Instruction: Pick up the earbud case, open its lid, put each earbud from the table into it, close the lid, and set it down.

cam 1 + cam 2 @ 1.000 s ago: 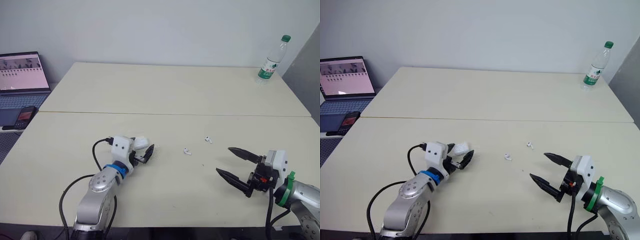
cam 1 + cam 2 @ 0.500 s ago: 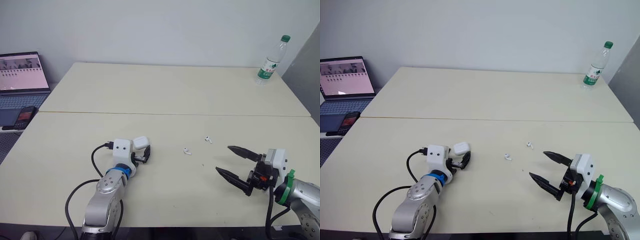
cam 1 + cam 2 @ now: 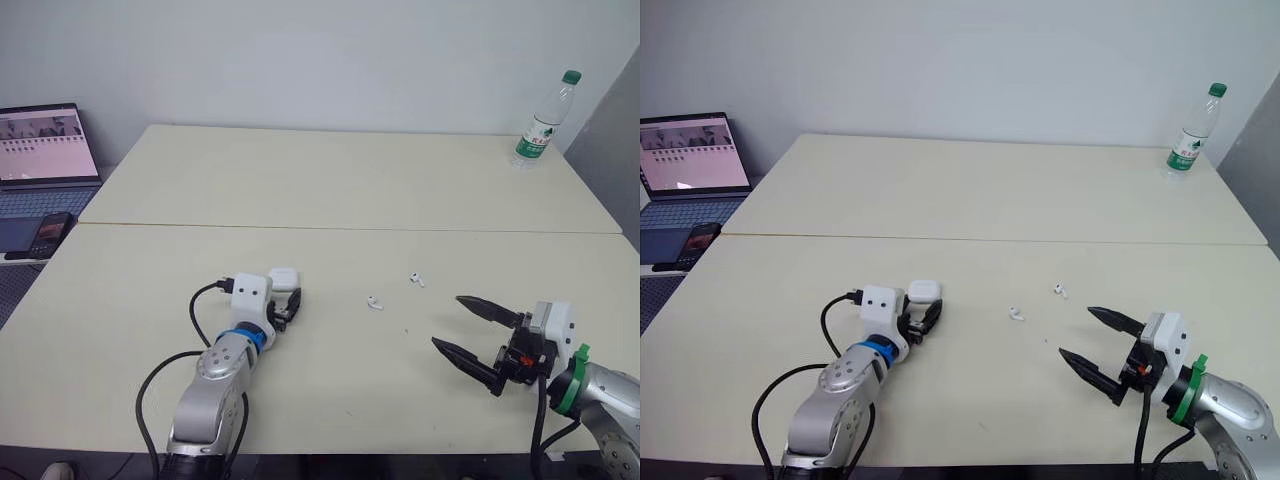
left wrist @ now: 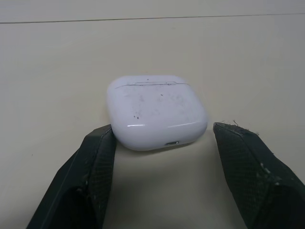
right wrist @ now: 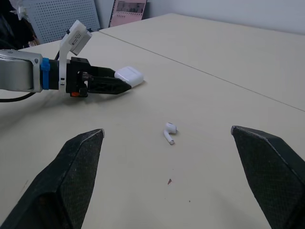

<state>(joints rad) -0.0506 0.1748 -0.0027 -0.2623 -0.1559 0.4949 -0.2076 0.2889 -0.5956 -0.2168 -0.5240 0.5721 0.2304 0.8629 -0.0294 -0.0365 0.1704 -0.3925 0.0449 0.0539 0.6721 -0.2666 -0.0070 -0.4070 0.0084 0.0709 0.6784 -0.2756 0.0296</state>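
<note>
Left gripper (image 4: 161, 138) has swung round since a second ago, now straddling the earbud case (image 4: 155, 109) | case flat on desk (image 3: 120, 330), left of centre, dead ahead between my spread fingers (image 4: 95, 162), one touching | right gripper (image 3: 449, 320) spread, well apart, right of the earbuds (image 3: 374, 302)

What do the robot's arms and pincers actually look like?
Both arms are silver-grey tubes ending in a white boxy wrist block. The left pincer sits beyond a blue ring, the right pincer beyond a green ring. Each has two black, tapering, textured fingers. A black cable loops beside each arm.
</note>
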